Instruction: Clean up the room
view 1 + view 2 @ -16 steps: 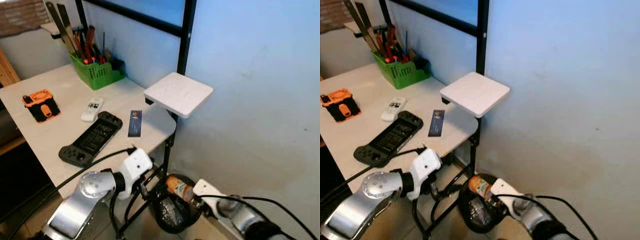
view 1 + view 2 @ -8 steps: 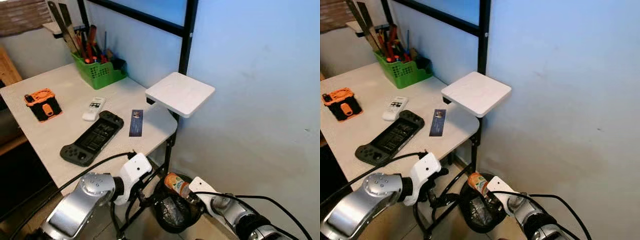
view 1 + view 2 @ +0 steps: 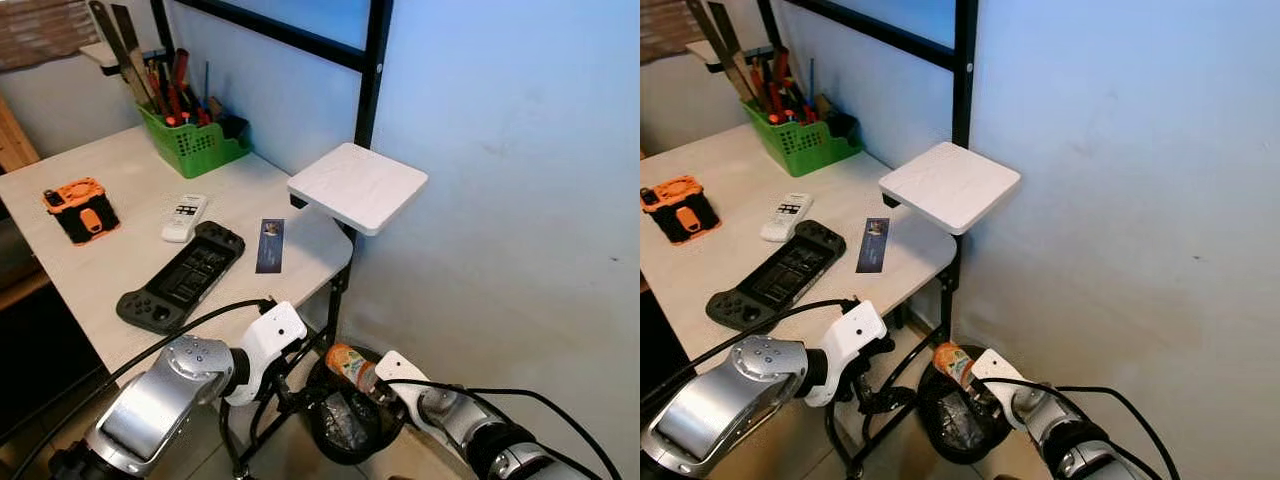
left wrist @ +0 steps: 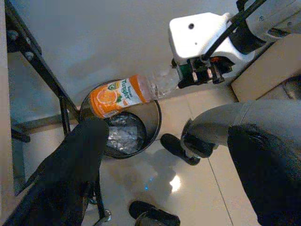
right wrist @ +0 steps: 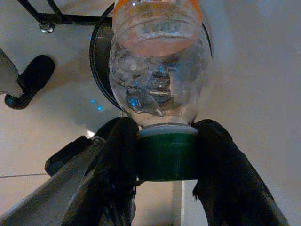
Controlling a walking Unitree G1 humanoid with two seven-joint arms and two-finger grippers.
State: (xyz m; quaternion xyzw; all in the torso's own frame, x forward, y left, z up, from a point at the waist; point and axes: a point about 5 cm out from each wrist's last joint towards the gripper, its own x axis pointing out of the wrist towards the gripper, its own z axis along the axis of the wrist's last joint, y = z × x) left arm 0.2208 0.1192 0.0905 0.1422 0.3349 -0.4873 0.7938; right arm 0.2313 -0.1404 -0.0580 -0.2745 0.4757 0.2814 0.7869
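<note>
Right gripper [image 5: 165, 162] clamped the bottle [image 4: 126, 93] by its green cap, over the bin [image 4: 153, 110], probably for dropping. Left gripper [image 4: 164, 165] stood wide.

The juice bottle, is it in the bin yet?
Not yet. The right gripper holds the juice bottle by its green cap, lying sideways over the black bin.

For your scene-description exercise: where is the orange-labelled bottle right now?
The bottle is held by its green cap in the right gripper, above the black bin on the floor beside the desk's right corner.
</note>
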